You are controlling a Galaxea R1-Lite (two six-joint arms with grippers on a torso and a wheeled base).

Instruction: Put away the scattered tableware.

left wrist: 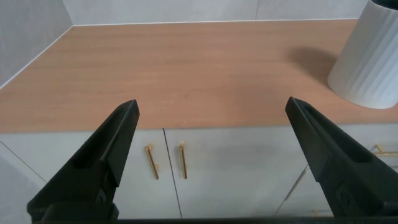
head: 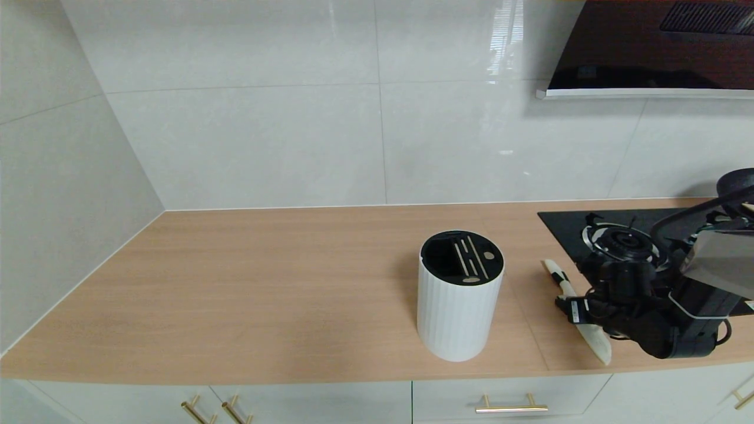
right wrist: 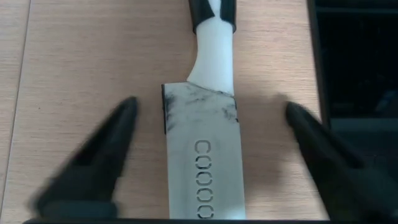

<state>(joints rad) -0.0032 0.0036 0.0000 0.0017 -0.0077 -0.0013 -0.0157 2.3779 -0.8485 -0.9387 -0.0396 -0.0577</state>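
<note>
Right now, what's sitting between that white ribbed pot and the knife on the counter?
Nothing. In the head view, only bare counter separates the white ribbed pot from the knife to its right.

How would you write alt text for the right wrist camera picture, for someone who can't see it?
A white knife lies flat on a wooden counter, its blade between the two spread fingers of the right claw. The blade has a row of oval marks, and a black hob sits beside the knife.
</note>
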